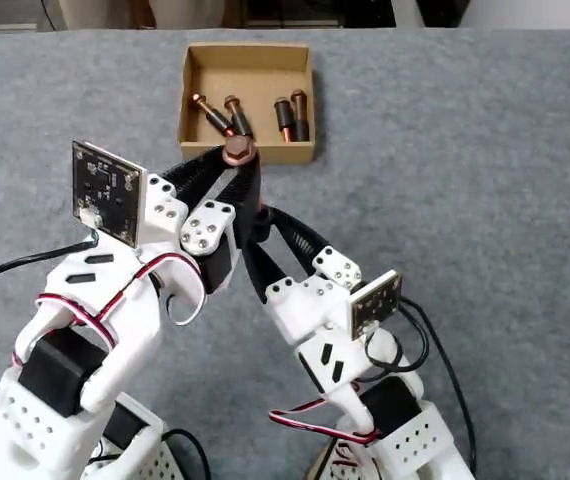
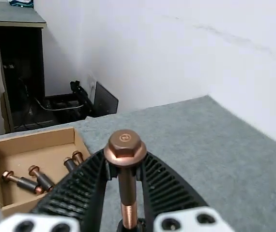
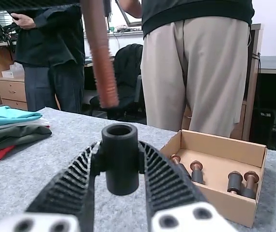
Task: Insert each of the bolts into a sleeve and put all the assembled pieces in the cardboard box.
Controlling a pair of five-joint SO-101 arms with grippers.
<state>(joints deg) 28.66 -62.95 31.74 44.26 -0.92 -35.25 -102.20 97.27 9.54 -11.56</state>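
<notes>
Left wrist view: the left gripper (image 2: 124, 166) clamps the bolt (image 2: 124, 147) upright, just above the sleeve (image 3: 120, 166) pinched in the right gripper (image 3: 120, 151), near the cardboard box (image 1: 186, 100) holding four assembled pieces (image 1: 291, 118).

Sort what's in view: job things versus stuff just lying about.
Job: bolt in left gripper; sleeve in right gripper; cardboard box; four assembled pieces inside it.
Lying about: folded clothes on the table; black chair beyond.
</notes>
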